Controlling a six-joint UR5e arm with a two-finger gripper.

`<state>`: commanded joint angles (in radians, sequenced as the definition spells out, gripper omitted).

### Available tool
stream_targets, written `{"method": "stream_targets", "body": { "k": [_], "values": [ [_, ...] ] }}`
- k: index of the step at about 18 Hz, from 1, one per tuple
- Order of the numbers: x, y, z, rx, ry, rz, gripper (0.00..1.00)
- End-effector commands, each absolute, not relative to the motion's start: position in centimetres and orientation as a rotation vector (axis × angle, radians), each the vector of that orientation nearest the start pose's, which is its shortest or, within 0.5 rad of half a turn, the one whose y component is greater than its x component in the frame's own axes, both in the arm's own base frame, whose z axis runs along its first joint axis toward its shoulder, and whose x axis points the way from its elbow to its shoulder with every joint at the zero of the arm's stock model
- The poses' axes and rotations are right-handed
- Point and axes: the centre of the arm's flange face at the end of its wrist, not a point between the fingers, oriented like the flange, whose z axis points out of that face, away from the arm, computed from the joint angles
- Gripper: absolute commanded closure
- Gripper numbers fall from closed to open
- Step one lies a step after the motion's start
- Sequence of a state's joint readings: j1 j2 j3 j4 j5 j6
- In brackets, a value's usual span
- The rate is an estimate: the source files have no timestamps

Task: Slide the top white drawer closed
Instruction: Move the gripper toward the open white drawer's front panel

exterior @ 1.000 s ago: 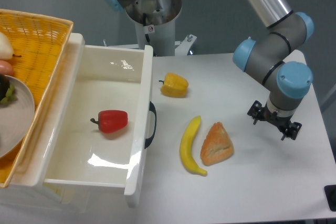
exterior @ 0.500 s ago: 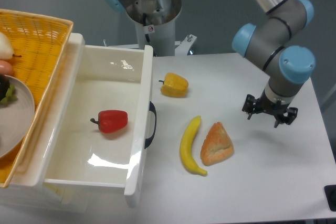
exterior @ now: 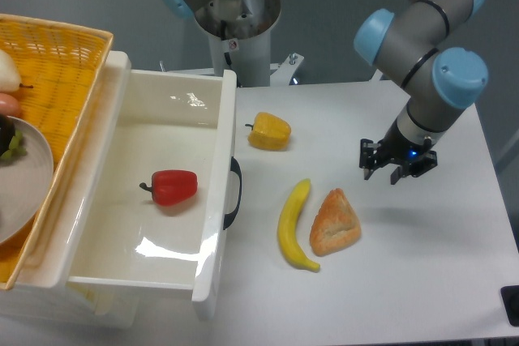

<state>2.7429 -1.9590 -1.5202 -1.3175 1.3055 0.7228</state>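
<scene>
— Top white drawer (exterior: 154,200), the glossy plastic box with the black curved handle (exterior: 233,194): where is it?
— Left side, pulled fully out, a red bell pepper (exterior: 173,186) inside.
— And your gripper (exterior: 391,169)?
— Mine hangs over the white table (exterior: 405,281) at right, beyond the orange-brown bread wedge (exterior: 333,222). It holds nothing; fingers slightly apart

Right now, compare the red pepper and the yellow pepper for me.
The red pepper lies inside the open top white drawer; the yellow pepper sits outside it on the table. The red pepper's stem points left and shows clearly; the yellow pepper's stem is a small nub at its left edge. Both are bell peppers of similar size.
</scene>
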Motion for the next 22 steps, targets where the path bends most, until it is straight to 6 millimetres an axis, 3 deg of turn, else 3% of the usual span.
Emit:
{"method": "stream_targets", "body": {
  "k": [2, 8, 12, 22],
  "values": [
    [-50.1, 40.1, 32.7, -2.831, -0.753, -0.388, 0.63],
    [-46.6, 44.5, 33.1, -2.777, -0.744, -0.490, 0.74],
    [-44.5, 46.7, 33.2, -2.775, -0.758, -0.519, 0.92],
    [-42.1, 48.9, 33.7, -2.721, -0.774, -0.610, 0.94]
  ]
}}
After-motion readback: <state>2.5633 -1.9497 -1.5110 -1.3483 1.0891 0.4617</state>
